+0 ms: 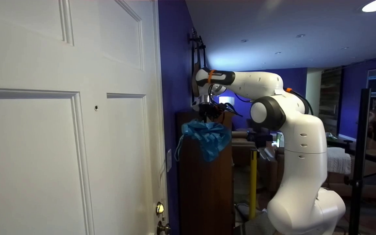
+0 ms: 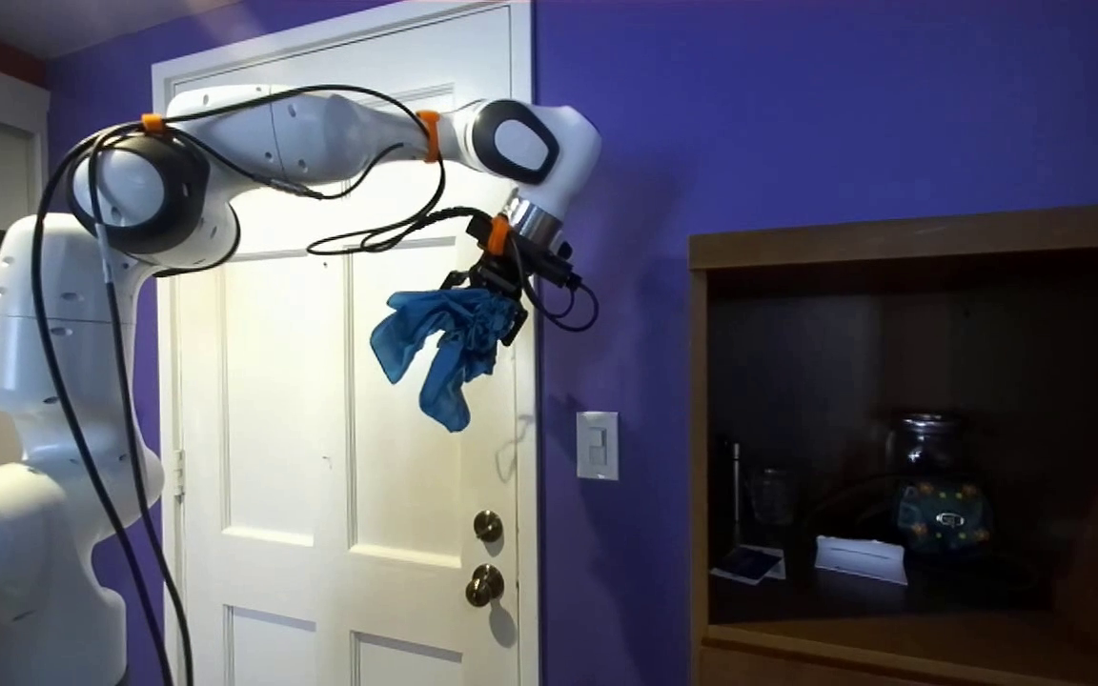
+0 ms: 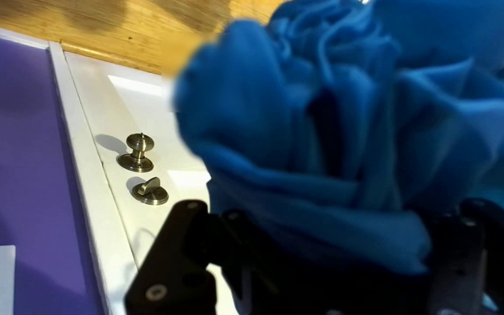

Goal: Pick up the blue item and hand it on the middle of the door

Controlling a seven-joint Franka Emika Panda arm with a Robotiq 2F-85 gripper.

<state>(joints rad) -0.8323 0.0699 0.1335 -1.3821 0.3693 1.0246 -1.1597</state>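
Observation:
The blue item, a crumpled cloth (image 2: 454,333), hangs in loose folds from my gripper (image 2: 486,303), whose jaws are shut on its bunched part. In the wrist view the cloth (image 3: 335,131) fills much of the picture and covers the fingertips. The white panelled door (image 2: 268,410) stands behind the gripper and cloth in an exterior view. From a different angle the door (image 1: 116,75) fills the left side, and a gap shows between it and the cloth (image 1: 207,137). A small dark hole (image 1: 96,107) marks the door's face.
A brass knob (image 2: 484,586) and a lock (image 2: 488,526) sit low near the door's edge. Beside the door frame are a purple wall (image 2: 625,314) and a light switch (image 2: 597,445). A brown cabinet (image 2: 921,233) holds a jar and a small bag. Cables loop along the arm.

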